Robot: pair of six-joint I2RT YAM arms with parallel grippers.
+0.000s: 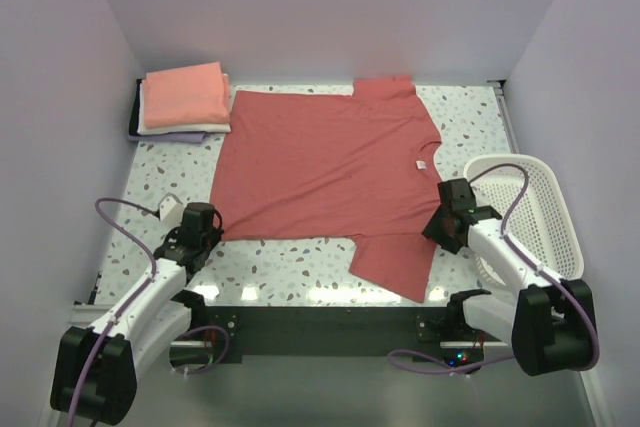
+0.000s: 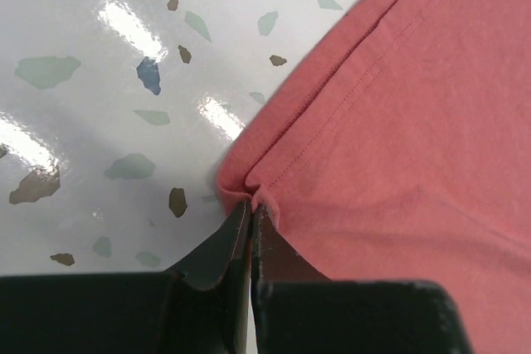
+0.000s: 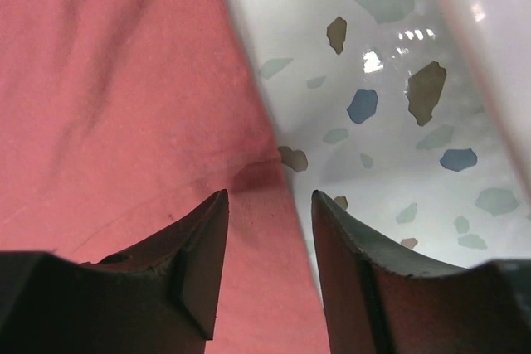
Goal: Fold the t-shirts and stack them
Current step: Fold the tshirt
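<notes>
A speckled terrazzo table [image 1: 470, 117] carries a stack of folded t-shirts [image 1: 185, 99] at its far left corner, well beyond the left pincer [image 1: 203, 219]. That pincer is clenched on the near left hem corner of the dusty-red t-shirt [image 1: 320, 162], which lies flat and spreads from its tips across to the right pincer [image 1: 447, 217]. The right pincer's jaws stand apart over the shirt's edge beside the near sleeve's shoulder, and a white basket [image 1: 545, 207] sits just to its right.

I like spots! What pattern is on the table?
White table with grey, brown and blue flecks; left wrist view.
</notes>
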